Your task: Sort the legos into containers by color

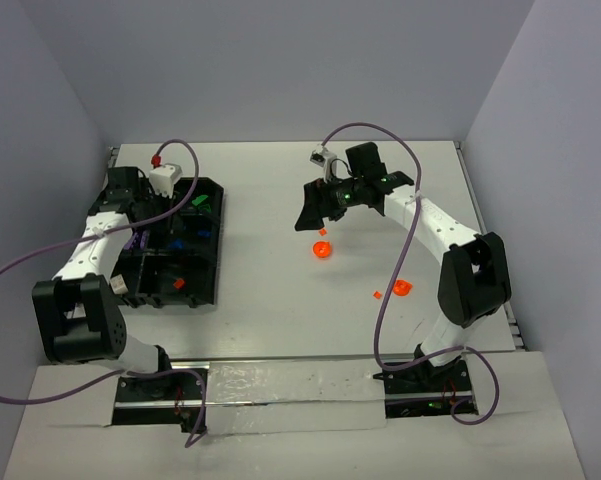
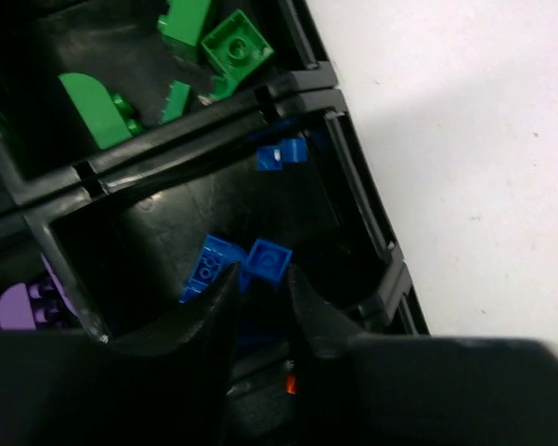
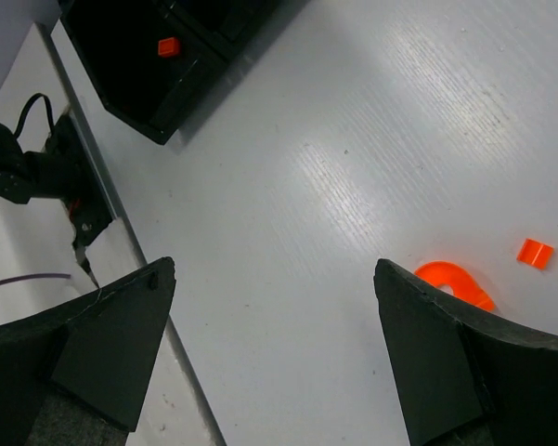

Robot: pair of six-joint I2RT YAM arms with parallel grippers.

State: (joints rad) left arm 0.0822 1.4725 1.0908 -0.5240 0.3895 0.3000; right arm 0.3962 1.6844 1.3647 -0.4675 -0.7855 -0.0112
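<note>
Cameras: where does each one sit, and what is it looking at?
Top external: high behind, looking down on table and both arms.
Left wrist: behind the left gripper's fingers, looking into the tray's blue compartment.
Right wrist: behind the right gripper's fingers, looking down at an orange arch.
Shared: top and right wrist both see that arch.

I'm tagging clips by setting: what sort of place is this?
Likely a robotics lab cell: white table boxed by blank panels, a left arm and right arm bolted at its edge, a black tray of colour-sorted bricks.
</note>
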